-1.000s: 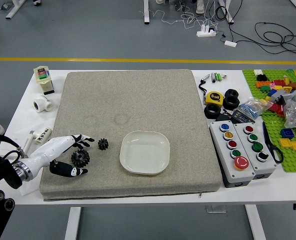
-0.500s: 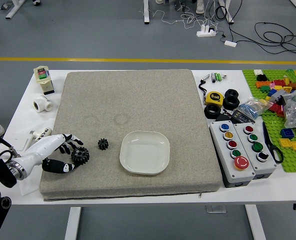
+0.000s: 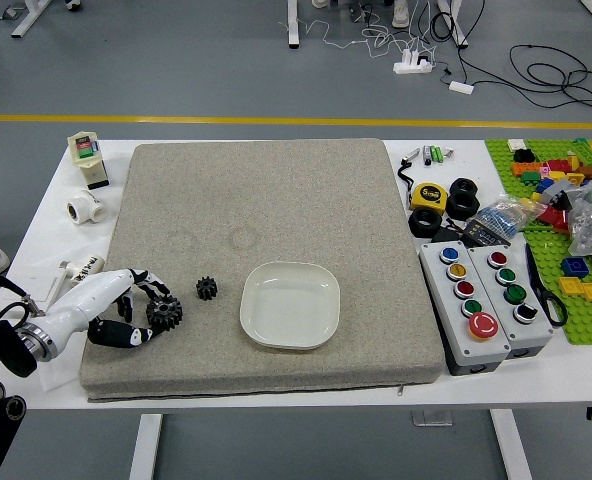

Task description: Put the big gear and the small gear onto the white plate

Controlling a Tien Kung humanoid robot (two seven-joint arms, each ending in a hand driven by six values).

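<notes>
One white plastic plate, rounded square, upright way up on a grey fabric mat atop a white desk; no gear on it. One big gear, black, toothed, on the left side of the mat, at the plate's nine o'clock. One small gear, black, toothed, on the mat between big gear and plate, at the big gear's two o'clock, apart from both. One left robot hand, white and black, reaching in from nine o'clock to the big gear; whether it grips the gear cannot be told. At the mat's ten o'clock, on the desk: one white pipe fitting, near a cream and green container. At two o'clock: one yellow and black tape measure, beside black rubber rings. At three o'clock: two grey push-button boxes, side by side; beyond them, one green studded building board, bearing coloured plastic bricks
</notes>
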